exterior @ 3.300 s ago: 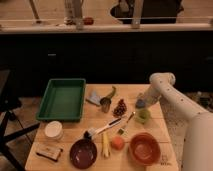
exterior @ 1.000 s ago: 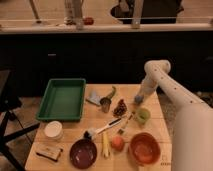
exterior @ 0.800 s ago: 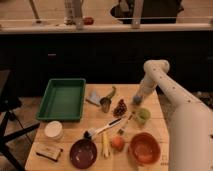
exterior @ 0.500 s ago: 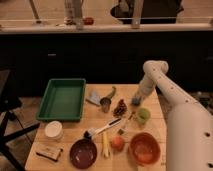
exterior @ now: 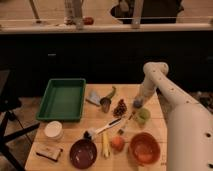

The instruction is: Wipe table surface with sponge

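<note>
The small blue-grey sponge [exterior: 137, 103] is held in the hand [exterior: 138, 101] over the pale plank table surface [exterior: 95, 116].

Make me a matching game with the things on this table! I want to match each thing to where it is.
Things:
1. green rectangular tray
2. small blue-grey sponge
3. orange-brown bowl
4. white round cup

Places:
A. front right of the pale wooden table surface
B. back right, right at the tip of the white arm's gripper
C. back left corner
D. front left, just in front of the tray

Pairs: 1-C, 2-B, 3-A, 4-D
</note>
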Motion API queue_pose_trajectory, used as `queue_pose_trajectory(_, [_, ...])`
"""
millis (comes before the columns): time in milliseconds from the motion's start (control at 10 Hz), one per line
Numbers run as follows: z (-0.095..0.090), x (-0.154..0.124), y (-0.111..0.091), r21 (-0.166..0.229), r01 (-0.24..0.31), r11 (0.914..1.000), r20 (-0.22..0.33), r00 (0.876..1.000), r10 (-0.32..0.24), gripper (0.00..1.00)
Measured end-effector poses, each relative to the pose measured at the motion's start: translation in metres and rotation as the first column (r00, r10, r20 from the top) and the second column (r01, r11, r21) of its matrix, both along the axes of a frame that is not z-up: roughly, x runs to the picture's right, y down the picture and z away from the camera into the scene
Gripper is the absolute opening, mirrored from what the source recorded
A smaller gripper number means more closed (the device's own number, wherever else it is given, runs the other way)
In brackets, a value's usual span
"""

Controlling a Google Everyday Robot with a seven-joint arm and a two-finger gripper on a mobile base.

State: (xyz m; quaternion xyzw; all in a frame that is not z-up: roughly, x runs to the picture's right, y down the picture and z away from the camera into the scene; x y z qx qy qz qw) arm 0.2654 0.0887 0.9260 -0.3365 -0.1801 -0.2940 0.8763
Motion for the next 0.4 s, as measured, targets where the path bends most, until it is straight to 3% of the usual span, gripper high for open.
queue_pose_trajectory(400, [0.013, 0.031, -0.005, 0.012, -0.060, 0.9981, -0.037, 0.998, 0.060, 0.00])
